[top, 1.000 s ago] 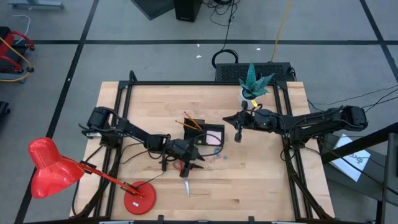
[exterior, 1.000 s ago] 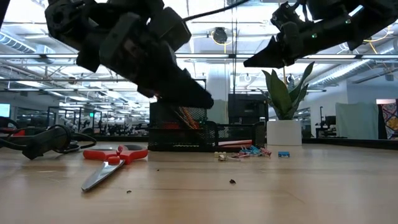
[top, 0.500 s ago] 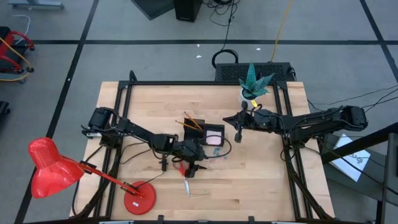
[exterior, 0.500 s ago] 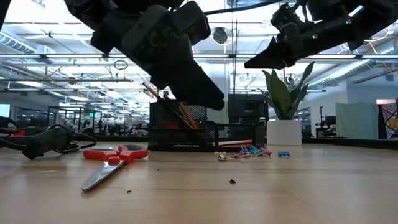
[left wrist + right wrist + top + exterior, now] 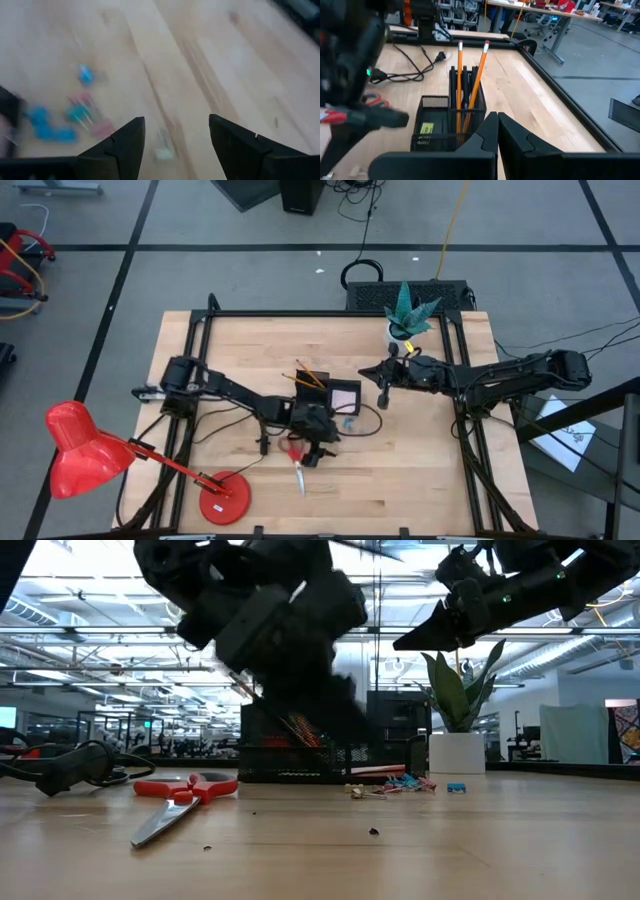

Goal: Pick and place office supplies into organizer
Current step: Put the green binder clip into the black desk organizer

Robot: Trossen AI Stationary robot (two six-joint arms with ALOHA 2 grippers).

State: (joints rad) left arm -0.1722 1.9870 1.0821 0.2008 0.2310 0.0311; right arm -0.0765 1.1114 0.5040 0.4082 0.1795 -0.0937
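Note:
My left gripper (image 5: 177, 137) is open and slants down over the bare wood, just beside a scatter of tiny blue and pink clips (image 5: 70, 112) and a small pale piece (image 5: 163, 151). In the high view it (image 5: 322, 442) hangs between the red-handled scissors (image 5: 296, 464), which lie flat, and the black organizer (image 5: 336, 396). Orange pencils (image 5: 470, 82) stand in the organizer's taller compartment (image 5: 465, 117). My right gripper (image 5: 383, 394) is shut and waits above the table right of the organizer.
A red desk lamp (image 5: 82, 452) stands with its base (image 5: 222, 502) at the near left. A potted plant in a white pot (image 5: 402, 320) sits at the far edge. Black cable (image 5: 62, 766) lies on the left. Bare wood spreads right of the clips (image 5: 355, 430).
My left gripper has gone toward the table's right edge, away from the scissors and toward the clips, sinking a little and tipping farther down. The scissors, clips and organizer lie as before.

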